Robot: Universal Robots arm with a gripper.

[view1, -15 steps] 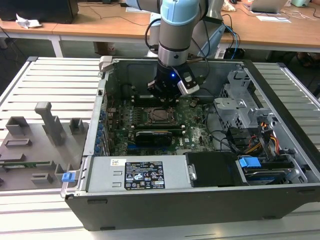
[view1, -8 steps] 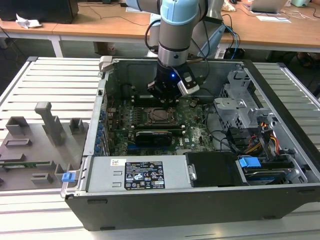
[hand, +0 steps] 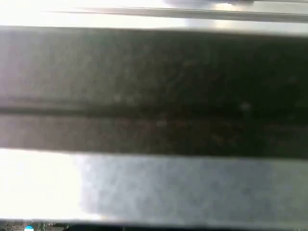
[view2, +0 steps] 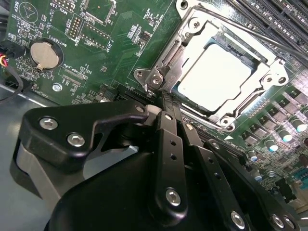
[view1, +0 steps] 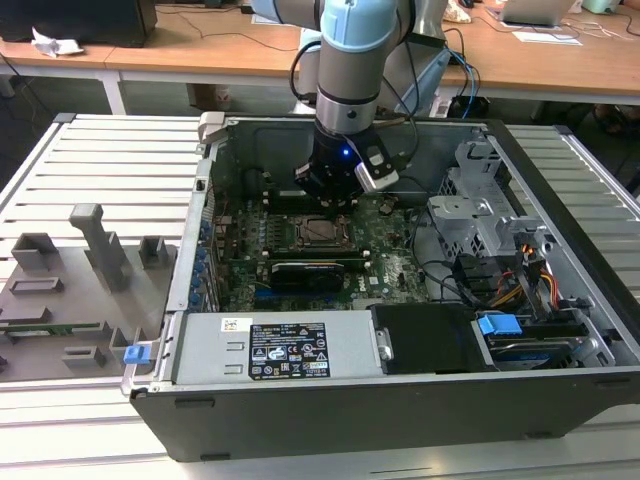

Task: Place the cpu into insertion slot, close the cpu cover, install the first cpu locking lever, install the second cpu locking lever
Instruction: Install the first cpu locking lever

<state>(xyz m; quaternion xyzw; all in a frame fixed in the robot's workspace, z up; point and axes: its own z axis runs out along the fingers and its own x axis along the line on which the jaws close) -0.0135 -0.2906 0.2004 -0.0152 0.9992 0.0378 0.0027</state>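
The cpu (view2: 214, 77) lies flat in the insertion slot (view2: 166, 60), its pale face showing through the cut-out of the cpu cover (view2: 272, 72), which lies down over it. A thin metal lever rod (view2: 250, 31) runs along one side of the socket. My gripper (view2: 163, 96) is shut, its black fingers (view2: 168, 139) pressed together, with the tips right at a corner of the socket frame. In the exterior view the gripper (view1: 326, 195) hangs just behind the socket, where the cpu (view1: 318, 231) sits on the green board (view1: 390, 262).
The open computer case (view1: 330, 410) surrounds the board. A power supply (view1: 285, 350) fills the front, and a drive cage (view1: 480, 215) and cables stand at the exterior view's right. A grey fixture plate (view1: 70, 290) lies outside the case. A coin battery (view2: 44, 54) sits on the board.
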